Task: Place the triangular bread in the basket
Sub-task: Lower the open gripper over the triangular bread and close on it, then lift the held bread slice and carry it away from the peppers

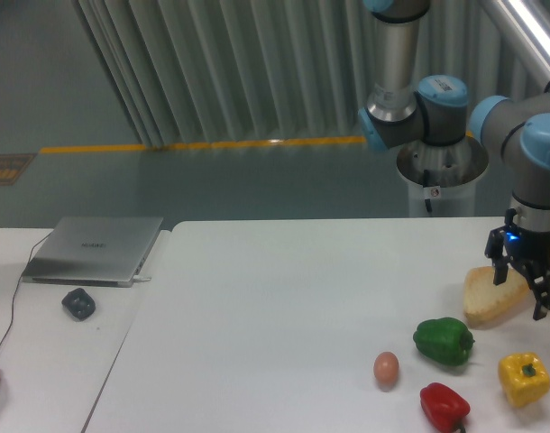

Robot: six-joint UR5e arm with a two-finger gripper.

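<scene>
Bread (485,299) is seen flat on the table (284,307), beside the green pepper (443,340). Gripper (520,290) is positioned high above the table, jaws spread wide, nothing gripped.

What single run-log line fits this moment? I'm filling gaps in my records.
phase: approach | gripper: open, not yet at triangular bread | bread: on table, not lifted | basket: not in view

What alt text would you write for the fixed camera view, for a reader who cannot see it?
An open gripper hangs high in front of the triangular bread at a white table's right edge, near a green pepper, egg, red pepper and yellow pepper.
</scene>
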